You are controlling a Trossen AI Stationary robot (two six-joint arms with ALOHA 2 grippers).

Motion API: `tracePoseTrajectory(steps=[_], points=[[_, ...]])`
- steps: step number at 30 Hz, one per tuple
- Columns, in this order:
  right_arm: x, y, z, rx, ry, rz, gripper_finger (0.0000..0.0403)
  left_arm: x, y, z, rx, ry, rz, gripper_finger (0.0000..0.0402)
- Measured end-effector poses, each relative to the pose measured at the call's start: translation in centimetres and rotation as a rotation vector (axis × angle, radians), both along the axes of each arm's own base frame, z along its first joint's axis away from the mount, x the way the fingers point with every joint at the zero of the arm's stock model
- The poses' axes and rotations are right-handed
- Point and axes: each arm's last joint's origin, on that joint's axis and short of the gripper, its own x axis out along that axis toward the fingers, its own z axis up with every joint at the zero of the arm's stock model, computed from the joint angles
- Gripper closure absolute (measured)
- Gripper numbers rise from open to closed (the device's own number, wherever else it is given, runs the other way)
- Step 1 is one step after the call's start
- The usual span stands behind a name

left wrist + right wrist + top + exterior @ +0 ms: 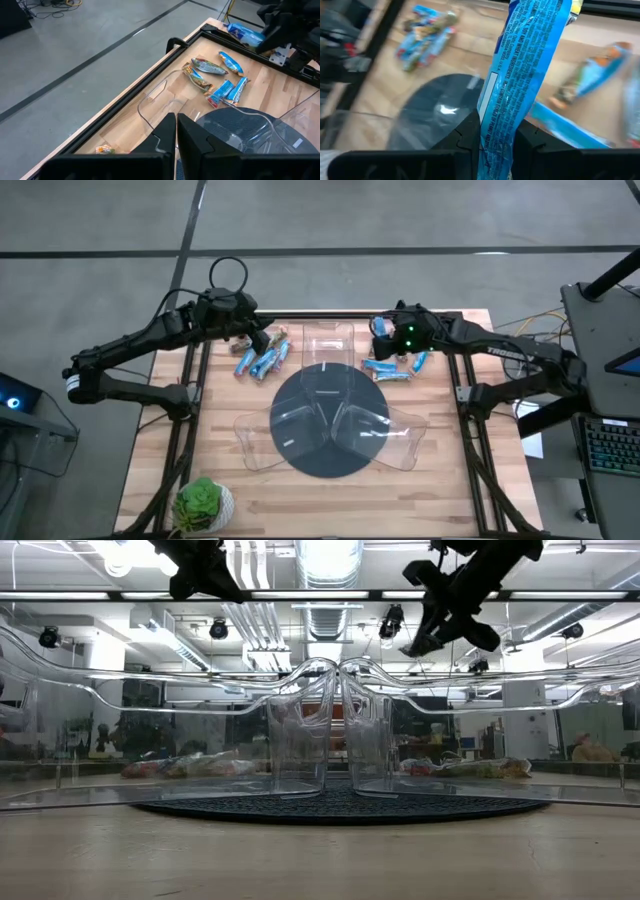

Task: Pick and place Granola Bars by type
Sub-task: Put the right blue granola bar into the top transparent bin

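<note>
Held bar: a bright blue, shiny-wrapped granola bar [525, 75] stands clamped between the right gripper's [496, 131] two dark fingers. In the right wrist view it fills the centre of the frame, its long axis running straight out from the fingers, lower centre to upper centre.

Right gripper fingers: clenched on the lower end of that blue bar; most of the wrapper sticks out free beyond the fingertips.

Key relation: the round dark mat [330, 420] with its clear plastic trays [330, 348] lies below and toward the centre of the high view from the right gripper [385, 332]. My judgement is that the coming placement turns on carrying the bar toward frame centre and lowering it end-first.

Right arm pose: it enters from the right edge of the high view, reaching to upper centre-right. In the low view its gripper hangs well above the table at upper right.

Right pile: blue wrapped bars [395, 367] lie loose on the wooden table [440, 480], just below the right gripper in the high view.

Left gripper fingers: pressed together, holding nothing; they show at lower centre of the left wrist view [176, 131].

Left arm pose: it enters from the left edge of the high view, with its gripper [258, 337] at upper centre-left, raised off the table.

Left pile: blue and tan-brown wrapped bars [262, 358] lie just below the left gripper in the high view.

Nearer arm: the right, since it already holds the bar.

Far corner: a small green potted plant [203, 502] sits at lower left of the high view.
</note>
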Motion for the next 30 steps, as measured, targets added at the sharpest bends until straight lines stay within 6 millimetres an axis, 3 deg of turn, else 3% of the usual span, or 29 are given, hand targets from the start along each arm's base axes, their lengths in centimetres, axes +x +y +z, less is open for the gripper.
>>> tracePoseTrajectory(steps=[6, 17, 30], points=[[1.7, -0.2, 0.4, -0.006, -0.132, 0.048, 0.0340, 0.0, 0.0, 0.0, 0.000, 0.000, 0.000, 0.0401], [4.6, -1.0, -0.7, 0.053, -0.251, 0.077, 0.0340, 0.0, 0.0, 0.0, 0.000, 0.000, 0.000, 0.0401], [10.0, -3.3, -2.3, 0.080, -0.159, 0.088, 0.0340, 0.0, 0.0, 0.0, 0.000, 0.000, 0.000, 0.0401]])
